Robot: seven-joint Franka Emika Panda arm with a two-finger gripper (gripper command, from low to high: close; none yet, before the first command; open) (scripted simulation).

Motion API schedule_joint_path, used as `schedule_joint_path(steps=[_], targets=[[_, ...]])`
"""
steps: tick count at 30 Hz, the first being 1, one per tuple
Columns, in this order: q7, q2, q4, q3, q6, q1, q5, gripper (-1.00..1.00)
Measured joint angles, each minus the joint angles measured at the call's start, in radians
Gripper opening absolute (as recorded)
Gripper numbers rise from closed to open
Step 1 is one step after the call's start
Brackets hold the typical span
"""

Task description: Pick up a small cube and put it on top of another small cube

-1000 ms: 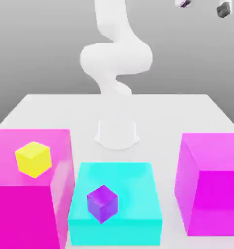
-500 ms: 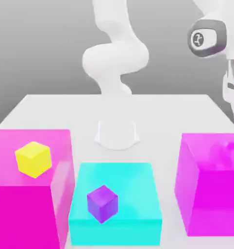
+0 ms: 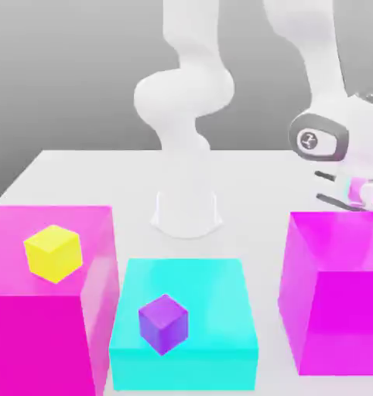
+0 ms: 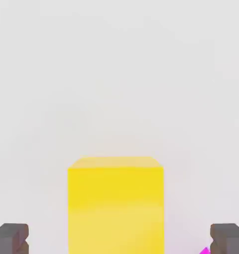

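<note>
Descent of the arm [image 3: 186, 93] is what sets this moment apart. A second ago only two dark fingertips were seen at the top edge of the exterior view. Half a second ago the wrist was held high at the exterior view's right. Now the wrist is lowered to just above the far edge of the right magenta block [image 3: 337, 286]. The base is kept where it was, and the upper links are swung over towards that side. None of the blocks or cubes seen in the exterior view is shifted.

The gripper [image 4: 119, 239] is held wide open. In the hand view the dark grey fingertips [image 4: 10, 238] are set far apart. The small cube [image 4: 116, 206] is framed between them with a clear gap on either side, so it is touched by neither. The cube is rendered a warm golden yellow and is rested flat on the white table [image 3: 251, 178]. A sliver of magenta is seen beside one fingertip.

The table is plain, matt and white, and it is backed by an even grey wall.

The left magenta block [image 3: 35, 325] is topped by a lemon-yellow cube [image 3: 53, 252]. The lower cyan block [image 3: 213, 309] between the two magenta ones is topped by a purple cube [image 3: 163, 323]. All the blocks are sharp-edged and smooth, with flat colour and a faint sheen. The arm is rounded and glossy white.
</note>
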State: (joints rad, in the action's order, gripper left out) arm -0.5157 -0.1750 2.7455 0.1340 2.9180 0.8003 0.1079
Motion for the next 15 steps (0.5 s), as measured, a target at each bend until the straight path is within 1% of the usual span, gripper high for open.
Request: schedule_joint_path(steps=[2,3,10,15], targets=[[0.025,-0.071,-0.013,-0.04,0.059,0.032,0.034,0.0],[0.033,-0.103,-0.018,-0.057,0.085,0.047,0.043,-1.0],[0.035,-0.108,-0.019,-0.061,0.087,0.05,0.046,-1.0],[-0.031,0.048,0.009,-0.008,-0.04,0.018,-0.041,-1.0]])
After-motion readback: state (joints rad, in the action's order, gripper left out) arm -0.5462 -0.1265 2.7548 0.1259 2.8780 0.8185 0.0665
